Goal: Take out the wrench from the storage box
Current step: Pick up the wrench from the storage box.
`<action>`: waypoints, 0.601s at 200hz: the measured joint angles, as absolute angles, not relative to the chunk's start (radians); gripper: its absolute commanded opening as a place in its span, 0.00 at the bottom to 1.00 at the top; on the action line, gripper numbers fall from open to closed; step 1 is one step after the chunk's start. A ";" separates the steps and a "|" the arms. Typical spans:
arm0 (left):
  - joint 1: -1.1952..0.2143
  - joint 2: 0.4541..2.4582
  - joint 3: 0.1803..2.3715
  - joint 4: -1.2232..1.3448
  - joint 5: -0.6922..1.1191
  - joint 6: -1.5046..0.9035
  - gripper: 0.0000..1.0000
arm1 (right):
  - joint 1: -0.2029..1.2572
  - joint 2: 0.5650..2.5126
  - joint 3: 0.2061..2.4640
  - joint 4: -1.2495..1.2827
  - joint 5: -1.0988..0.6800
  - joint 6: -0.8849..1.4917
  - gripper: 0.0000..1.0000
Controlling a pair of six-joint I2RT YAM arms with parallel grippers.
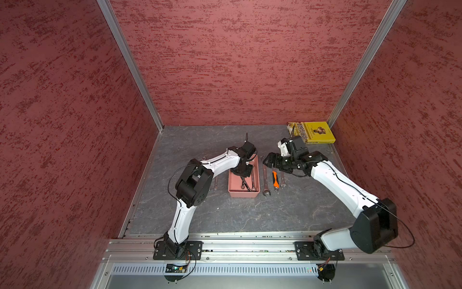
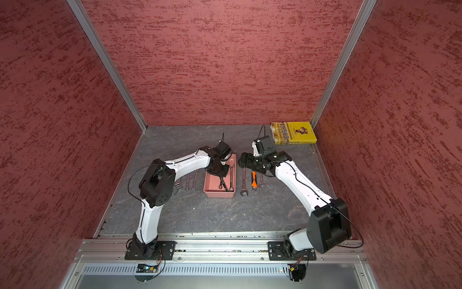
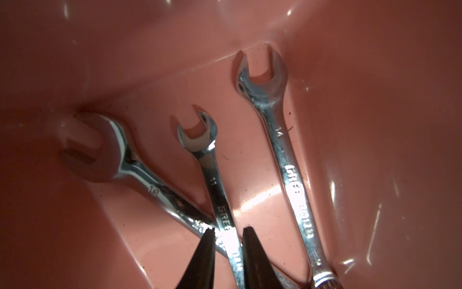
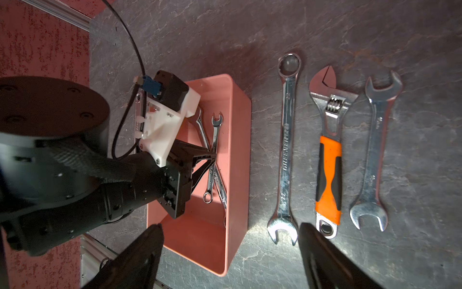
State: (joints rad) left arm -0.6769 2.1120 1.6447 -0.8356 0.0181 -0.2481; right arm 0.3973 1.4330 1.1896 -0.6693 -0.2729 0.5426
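Three wrenches in the storage box point(image 1: 243, 194): we see the wrench marked 11 point(image 3: 212, 185) lying across a third wrench point(image 3: 155, 192), and the wrench marked 14 point(image 3: 287, 160) beside them along a wall.
Our left gripper point(image 3: 228, 231): down inside the storage box, its fingertips point(image 3: 207, 250) a narrow gap apart, one on each side of the shaft of the wrench marked 11. We cannot tell whether they press on it.
Our right gripper point(image 4: 230, 226): spread wide with nothing in it, above the table point(image 4: 250, 37) by the box.
Right of the box: a combination wrench point(image 4: 286, 142), an orange-handled adjustable wrench point(image 4: 328, 162) and a double open-ended wrench point(image 4: 375, 150) lie side by side.
Far right corner: a yellow book point(image 1: 322, 135).
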 measured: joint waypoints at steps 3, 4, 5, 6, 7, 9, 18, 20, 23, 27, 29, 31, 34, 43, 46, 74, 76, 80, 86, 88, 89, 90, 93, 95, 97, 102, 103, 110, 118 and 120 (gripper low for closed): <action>-0.678 2.112 1.647 -0.836 0.019 -0.249 0.33 | 0.397 1.433 1.188 -0.670 -0.273 0.542 0.90; -0.678 2.112 1.648 -0.836 0.019 -0.249 0.33 | 0.397 1.433 1.187 -0.670 -0.273 0.543 0.90; -0.678 2.112 1.649 -0.837 0.019 -0.248 0.33 | 0.397 1.433 1.187 -0.670 -0.273 0.542 0.90; -0.678 2.112 1.650 -0.837 0.019 -0.249 0.33 | 0.397 1.433 1.187 -0.670 -0.273 0.542 0.90; -0.678 2.112 1.651 -0.837 0.020 -0.252 0.33 | 0.397 1.433 1.186 -0.670 -0.273 0.542 0.90; -0.678 2.112 1.653 -0.838 0.021 -0.254 0.34 | 0.397 1.433 1.185 -0.670 -0.273 0.542 0.90; -0.679 2.112 1.657 -0.838 0.025 -0.257 0.35 | 0.397 1.432 1.181 -0.670 -0.273 0.542 0.90; -0.679 2.112 1.657 -0.837 0.025 -0.257 0.35 | 0.397 1.432 1.180 -0.670 -0.273 0.542 0.90; -0.679 2.112 1.658 -0.837 0.026 -0.259 0.36 | 0.397 1.432 1.180 -0.670 -0.273 0.542 0.90; -0.679 2.112 1.658 -0.838 0.028 -0.260 0.36 | 0.397 1.431 1.179 -0.670 -0.273 0.542 0.91; -0.679 2.112 1.658 -0.838 0.028 -0.260 0.37 | 0.397 1.431 1.179 -0.670 -0.272 0.542 0.91; -0.679 2.112 1.659 -0.838 0.029 -0.261 0.37 | 0.397 1.431 1.179 -0.670 -0.272 0.542 0.91; -0.679 2.112 1.659 -0.838 0.031 -0.262 0.37 | 0.397 1.430 1.177 -0.670 -0.272 0.541 0.91; -0.679 2.113 1.662 -0.839 0.033 -0.262 0.37 | 0.396 1.425 1.176 -0.670 -0.271 0.540 0.91; -0.679 2.114 1.665 -0.841 0.033 -0.263 0.37 | 0.395 1.422 1.174 -0.670 -0.270 0.539 0.91; -0.674 2.142 1.711 -0.849 0.027 -0.265 0.38 | 0.387 1.401 1.169 -0.671 -0.268 0.534 0.91; -0.673 2.144 1.713 -0.847 0.028 -0.265 0.38 | 0.387 1.399 1.168 -0.671 -0.268 0.534 0.91; -0.673 2.146 1.715 -0.847 0.028 -0.265 0.38 | 0.385 1.397 1.166 -0.671 -0.268 0.533 0.91; -0.672 2.147 1.716 -0.847 0.028 -0.265 0.37 | 0.384 1.393 1.163 -0.671 -0.268 0.532 0.91; -0.672 2.147 1.717 -0.848 0.028 -0.265 0.38 | 0.383 1.392 1.162 -0.672 -0.268 0.531 0.91; -0.672 2.147 1.717 -0.848 0.028 -0.265 0.38 | 0.382 1.392 1.162 -0.672 -0.268 0.531 0.91; -0.672 2.148 1.718 -0.848 0.028 -0.265 0.38 | 0.382 1.391 1.161 -0.672 -0.268 0.531 0.91; -0.672 2.150 1.720 -0.849 0.028 -0.265 0.38 | 0.381 1.391 1.161 -0.673 -0.268 0.531 0.92; -0.672 2.151 1.722 -0.850 0.028 -0.265 0.38 | 0.380 1.390 1.161 -0.674 -0.268 0.531 0.92; -0.672 2.153 1.724 -0.851 0.028 -0.265 0.38 | 0.379 1.389 1.160 -0.674 -0.268 0.530 0.92; -0.671 2.158 1.729 -0.852 0.028 -0.265 0.38 | 0.377 1.389 1.159 -0.674 -0.268 0.530 0.92; -0.671 2.159 1.730 -0.852 0.028 -0.265 0.38 | 0.376 1.389 1.159 -0.674 -0.268 0.530 0.92; -0.669 2.168 1.736 -0.852 0.028 -0.265 0.38 | 0.373 1.389 1.159 -0.675 -0.268 0.527 0.92; -0.669 2.179 1.741 -0.852 0.027 -0.265 0.38 | 0.369 1.389 1.159 -0.675 -0.268 0.524 0.92; -0.668 2.182 1.741 -0.852 0.026 -0.265 0.37 | 0.368 1.389 1.158 -0.675 -0.268 0.524 0.92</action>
